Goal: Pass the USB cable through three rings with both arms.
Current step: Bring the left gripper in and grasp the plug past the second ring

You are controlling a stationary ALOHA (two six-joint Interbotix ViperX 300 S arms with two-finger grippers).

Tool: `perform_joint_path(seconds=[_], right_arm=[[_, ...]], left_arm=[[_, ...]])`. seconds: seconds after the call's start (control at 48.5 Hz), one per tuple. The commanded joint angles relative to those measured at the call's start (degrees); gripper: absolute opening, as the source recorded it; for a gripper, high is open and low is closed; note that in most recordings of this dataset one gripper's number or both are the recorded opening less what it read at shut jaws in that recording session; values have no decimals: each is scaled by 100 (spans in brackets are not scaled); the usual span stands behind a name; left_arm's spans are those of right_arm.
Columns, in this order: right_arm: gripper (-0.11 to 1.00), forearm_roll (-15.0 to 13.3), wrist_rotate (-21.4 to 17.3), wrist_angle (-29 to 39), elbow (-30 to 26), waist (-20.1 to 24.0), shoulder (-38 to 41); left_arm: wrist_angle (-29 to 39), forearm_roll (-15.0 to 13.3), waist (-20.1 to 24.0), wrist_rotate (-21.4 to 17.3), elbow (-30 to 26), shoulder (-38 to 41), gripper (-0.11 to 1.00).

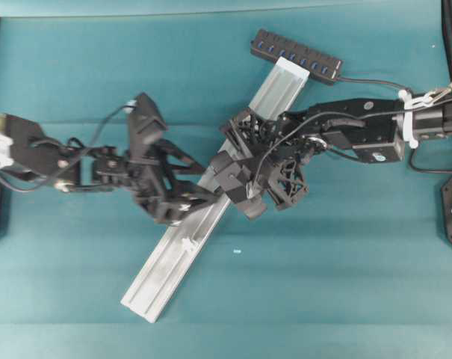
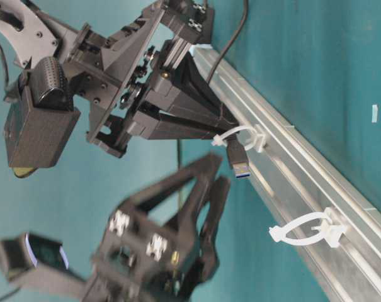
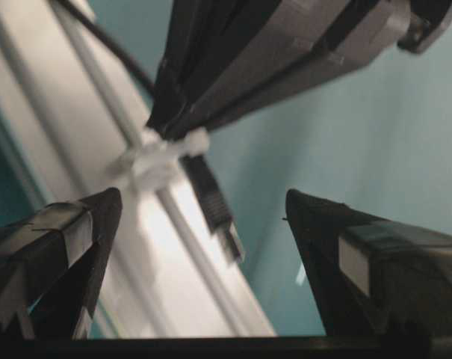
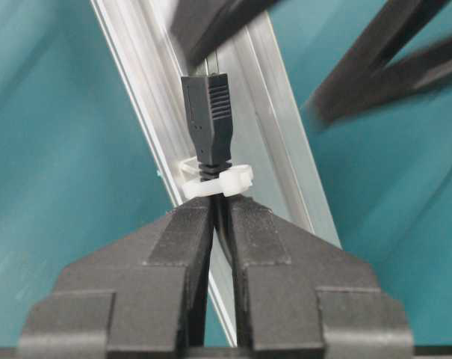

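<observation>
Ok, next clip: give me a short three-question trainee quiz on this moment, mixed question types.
1. True or false: the USB plug has already come through a ring.
2. Which gripper pinches the cable behind that ring? A) left gripper B) right gripper
3. Fill in: in the table-level view, the next ring on the silver rail has ____ in it.

Key: 1 true. 2 B; the left one stands open near the plug. 3 nothing.

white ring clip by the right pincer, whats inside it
The USB plug has come through the white ring clip, its black shell sticking out past it over the silver rail. The cord behind the ring is covered by the shut right pincer.
</observation>
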State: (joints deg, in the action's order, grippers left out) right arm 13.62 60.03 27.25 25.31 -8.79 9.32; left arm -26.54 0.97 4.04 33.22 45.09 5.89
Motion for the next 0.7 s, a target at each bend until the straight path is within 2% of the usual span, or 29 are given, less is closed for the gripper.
perform_joint_path(seconds=[0.0, 0.474, 0.68], right_arm=[[9, 53, -53, -35, -53, 44, -9], [9, 53, -62, -70, -62, 35, -9], [9, 53, -70, -70, -53, 35, -9]], left_arm=[[-62, 18, -18, -9, -158, 88, 95], [-70, 18, -9, 26, -387, 448, 91], [-35, 18, -18, 9, -501, 598, 81]])
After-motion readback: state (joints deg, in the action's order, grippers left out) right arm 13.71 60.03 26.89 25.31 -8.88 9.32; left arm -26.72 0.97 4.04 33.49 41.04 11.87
